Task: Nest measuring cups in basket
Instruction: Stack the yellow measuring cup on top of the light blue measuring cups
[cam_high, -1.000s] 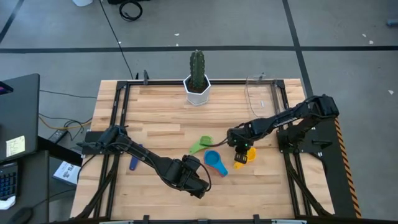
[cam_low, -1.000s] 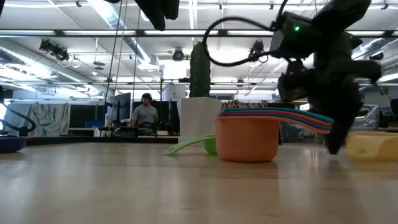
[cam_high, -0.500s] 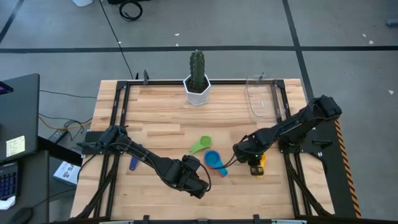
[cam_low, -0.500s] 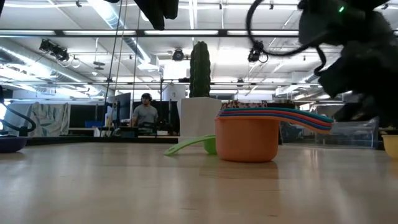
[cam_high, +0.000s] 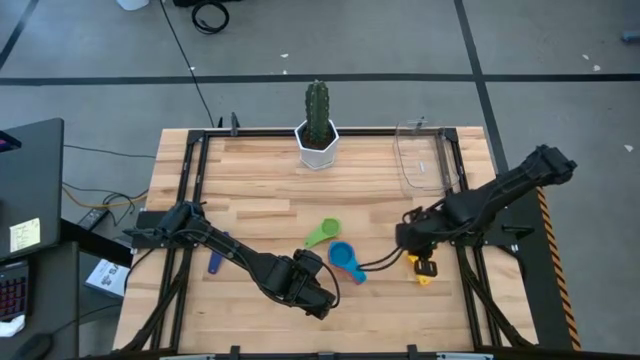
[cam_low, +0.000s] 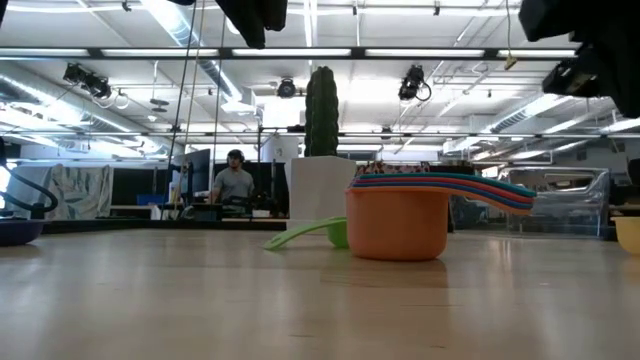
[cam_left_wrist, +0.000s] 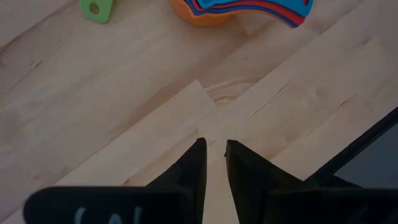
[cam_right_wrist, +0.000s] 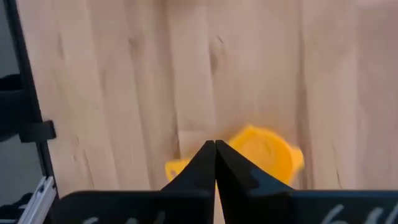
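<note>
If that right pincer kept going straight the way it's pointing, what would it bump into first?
Probably the yellow cup: the right pincer points down at the table with the cup just past its closed tips. How far above it hangs is unclear.

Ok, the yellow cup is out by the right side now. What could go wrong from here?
1. The yellow cup sits a little way in from the table's right rail, so a long shove could wedge it there.
2. The right gripper is shut just above it; coming down like that would likely knock the cup rather than grasp it.
3. The stacked cups have fanned handles, and the left gripper nearby could catch them.
</note>
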